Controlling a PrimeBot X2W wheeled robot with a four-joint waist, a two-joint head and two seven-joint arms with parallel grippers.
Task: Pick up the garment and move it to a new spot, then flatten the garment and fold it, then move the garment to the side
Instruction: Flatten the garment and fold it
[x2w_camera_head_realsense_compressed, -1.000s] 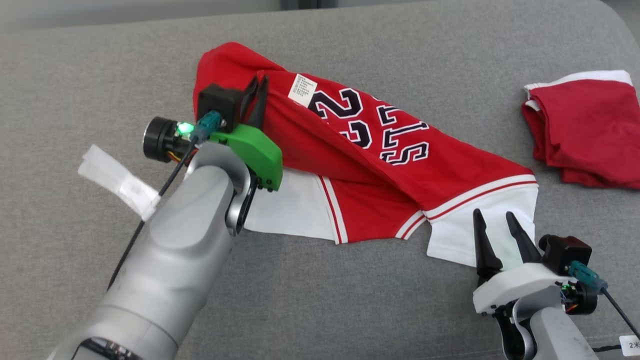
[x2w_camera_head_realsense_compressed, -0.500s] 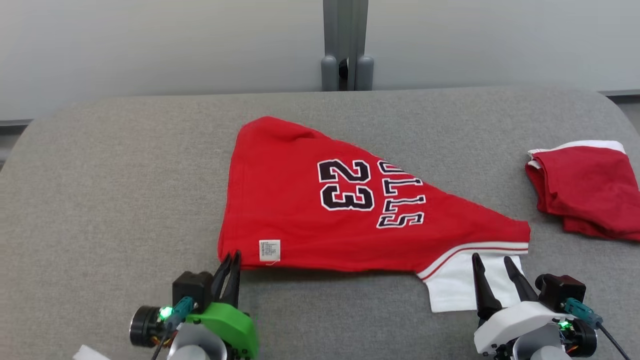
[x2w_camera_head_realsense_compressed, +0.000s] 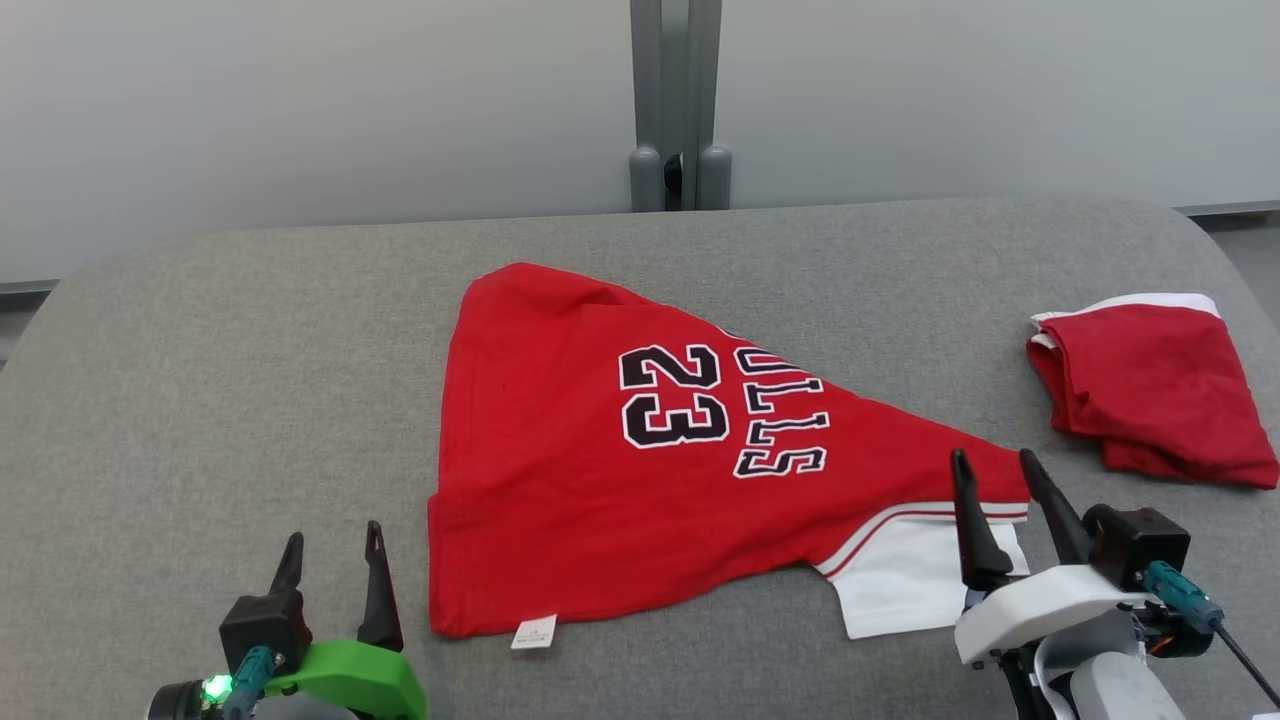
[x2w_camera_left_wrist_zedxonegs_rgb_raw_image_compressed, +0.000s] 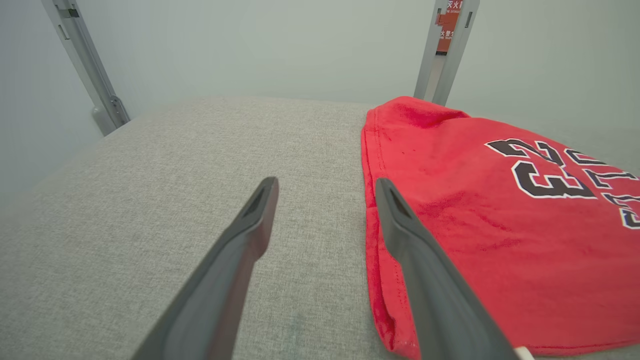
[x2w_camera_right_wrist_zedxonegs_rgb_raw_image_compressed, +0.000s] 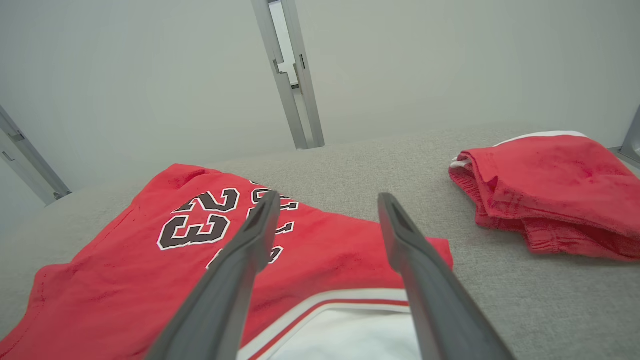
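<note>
Garment (x2w_camera_head_realsense_compressed: 600, 480) is that red jersey with the 23 on it, right? Where's it sitting?

> Yep. It's laid out about mid-way across the grey padded surface (x2w_camera_head_realsense_compressed: 250, 380), with a white part (x2w_camera_head_realsense_compressed: 900, 585) at its near right corner and a little tag (x2w_camera_head_realsense_compressed: 533, 632) poking out at the near left corner.

And the grippers?

> Left gripper (x2w_camera_head_realsense_compressed: 333, 538) sits just left of that tagged corner, fingers spread, holding nothing. Right gripper (x2w_camera_head_realsense_compressed: 993, 458) is spread too, over the white-trimmed corner. A second folded red piece (x2w_camera_head_realsense_compressed: 1150, 390) lies well off to the right.
</note>
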